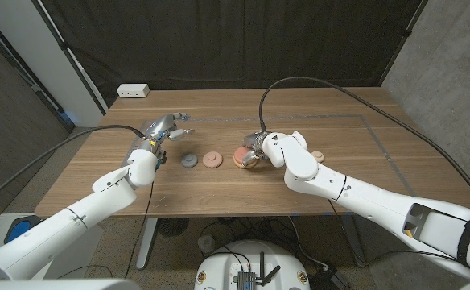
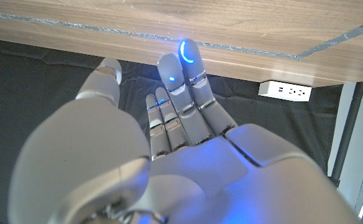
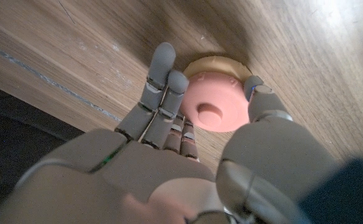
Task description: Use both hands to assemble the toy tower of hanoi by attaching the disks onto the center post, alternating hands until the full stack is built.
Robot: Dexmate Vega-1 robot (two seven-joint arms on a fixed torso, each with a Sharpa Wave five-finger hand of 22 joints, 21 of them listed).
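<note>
A tan disk lies mid-table, and a large pink disk lies on it. My right hand reaches over this stack; a fingertip and the thumb touch opposite sides of the pink disk's rim. A grey disk and a salmon disk lie loose to the left of the stack. A small tan disk lies right of my right arm. My left hand hovers left of the grey disk, fingers extended, holding nothing.
A white power strip sits at the table's far left corner. Thin tape lines mark a rectangle on the wood. A black curtain hangs behind the table, and cables trail from both arms.
</note>
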